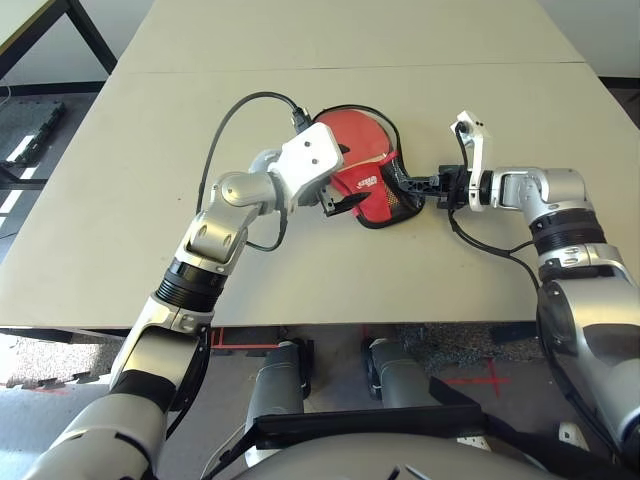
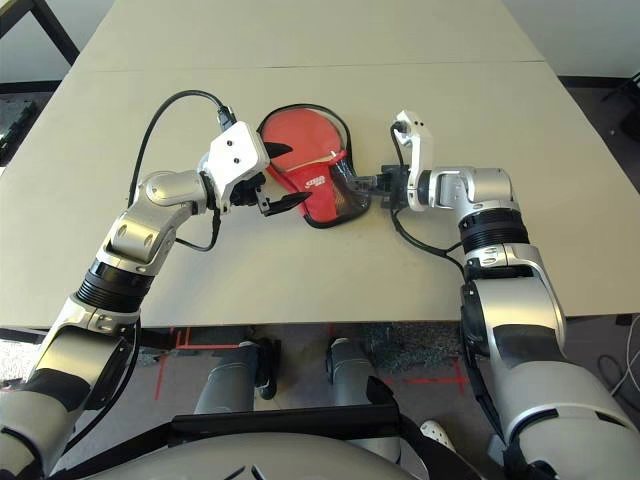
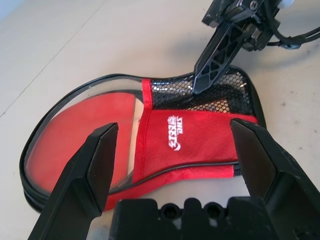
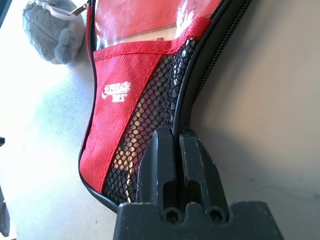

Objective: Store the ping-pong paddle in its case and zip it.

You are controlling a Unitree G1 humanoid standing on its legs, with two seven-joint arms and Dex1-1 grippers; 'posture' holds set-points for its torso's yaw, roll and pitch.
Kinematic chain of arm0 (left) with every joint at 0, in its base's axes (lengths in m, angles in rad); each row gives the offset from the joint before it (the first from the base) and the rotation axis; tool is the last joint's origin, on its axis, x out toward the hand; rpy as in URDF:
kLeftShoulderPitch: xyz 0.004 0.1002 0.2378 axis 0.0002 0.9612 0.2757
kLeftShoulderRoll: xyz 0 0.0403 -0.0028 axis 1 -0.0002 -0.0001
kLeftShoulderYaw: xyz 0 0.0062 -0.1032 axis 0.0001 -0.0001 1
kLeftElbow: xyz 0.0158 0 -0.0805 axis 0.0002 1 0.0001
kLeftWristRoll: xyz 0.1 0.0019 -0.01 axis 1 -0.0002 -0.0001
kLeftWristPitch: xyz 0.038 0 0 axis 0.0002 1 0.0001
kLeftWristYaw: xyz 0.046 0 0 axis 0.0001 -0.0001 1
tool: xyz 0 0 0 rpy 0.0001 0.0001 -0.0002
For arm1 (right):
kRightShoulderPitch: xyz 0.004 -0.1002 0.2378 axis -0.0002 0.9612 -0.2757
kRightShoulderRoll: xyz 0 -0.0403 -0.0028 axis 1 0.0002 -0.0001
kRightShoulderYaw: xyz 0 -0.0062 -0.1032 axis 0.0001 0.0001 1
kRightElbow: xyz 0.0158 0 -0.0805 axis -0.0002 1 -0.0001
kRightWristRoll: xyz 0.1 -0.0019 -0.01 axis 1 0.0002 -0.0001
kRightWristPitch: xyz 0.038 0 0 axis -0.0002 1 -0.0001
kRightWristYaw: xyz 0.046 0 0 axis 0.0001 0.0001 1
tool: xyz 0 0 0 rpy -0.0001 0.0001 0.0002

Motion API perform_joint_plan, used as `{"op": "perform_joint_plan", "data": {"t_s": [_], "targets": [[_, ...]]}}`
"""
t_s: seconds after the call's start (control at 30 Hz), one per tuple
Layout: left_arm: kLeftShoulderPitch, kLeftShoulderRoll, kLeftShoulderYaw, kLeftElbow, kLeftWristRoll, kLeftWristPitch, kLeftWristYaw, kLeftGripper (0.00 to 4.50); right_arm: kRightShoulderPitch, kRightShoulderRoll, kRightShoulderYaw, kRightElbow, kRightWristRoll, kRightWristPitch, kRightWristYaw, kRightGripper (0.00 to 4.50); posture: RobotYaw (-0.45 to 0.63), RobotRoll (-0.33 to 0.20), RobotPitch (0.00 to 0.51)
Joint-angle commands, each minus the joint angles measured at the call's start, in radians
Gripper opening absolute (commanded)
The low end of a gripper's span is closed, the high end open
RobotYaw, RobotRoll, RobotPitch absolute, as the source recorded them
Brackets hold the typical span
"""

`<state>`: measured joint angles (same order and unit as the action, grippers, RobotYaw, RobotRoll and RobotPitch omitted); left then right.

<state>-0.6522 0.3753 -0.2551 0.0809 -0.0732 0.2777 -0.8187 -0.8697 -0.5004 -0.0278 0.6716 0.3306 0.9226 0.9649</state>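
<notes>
Case (image 3: 195, 137) | white logo, unreadable | right gripper (image 4: 176, 145) pinches edge

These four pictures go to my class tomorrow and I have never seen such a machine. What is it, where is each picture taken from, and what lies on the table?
It is a humanoid robot with two silver arms, each ending in two black fingers. Two pictures look down from its head; the other two come from cameras on its wrists. On the table lies a red fabric case with a black mesh pocket and white logo. The right gripper is shut on the case's black edge. The left gripper is open, its fingers either side of the case. A small grey soft lump lies beside the case.
</notes>
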Motion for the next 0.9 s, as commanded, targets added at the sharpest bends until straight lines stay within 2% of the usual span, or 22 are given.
{"op": "perform_joint_plan", "data": {"t_s": [0.03, 0.17, 0.4, 0.53, 0.67, 0.9], "targets": [[0.02, 0.008, -0.012, -0.001, 0.017, -0.009, -0.002, 4.5, 0.078, -0.061, -0.03, -0.129, 0.037, 0.102, -0.006, 0.02, 0.0, 0.0, 0.19], [0.025, 0.007, -0.012, -0.001, 0.019, -0.013, 0.0, 4.5, 0.172, -0.121, -0.067, -0.312, 0.099, 0.222, -0.02, 0.02, 0.0, 0.0, 0.191], [0.035, 0.005, -0.006, 0.0, 0.02, -0.017, 0.006, 4.5, 0.373, -0.189, -0.241, -0.652, 0.255, 0.465, -0.087, 0.02, -0.01, 0.0, 0.2], [0.039, -0.003, -0.012, 0.006, 0.02, -0.024, 0.005, 4.5, 0.45, -0.192, -0.271, -0.74, 0.293, 0.484, -0.118, 0.02, -0.04, 0.0, 0.197], [0.024, -0.017, -0.021, 0.024, 0.024, -0.034, 0.001, 4.5, 0.406, -0.182, -0.239, -0.703, 0.288, 0.445, -0.15, 0.02, -0.05, 0.0, 0.194], [0.019, -0.021, -0.019, 0.03, 0.03, -0.038, 0.001, 4.5, 0.299, -0.217, -0.113, -0.566, 0.235, 0.307, -0.12, 0.02, -0.03, 0.0, 0.192]]}}
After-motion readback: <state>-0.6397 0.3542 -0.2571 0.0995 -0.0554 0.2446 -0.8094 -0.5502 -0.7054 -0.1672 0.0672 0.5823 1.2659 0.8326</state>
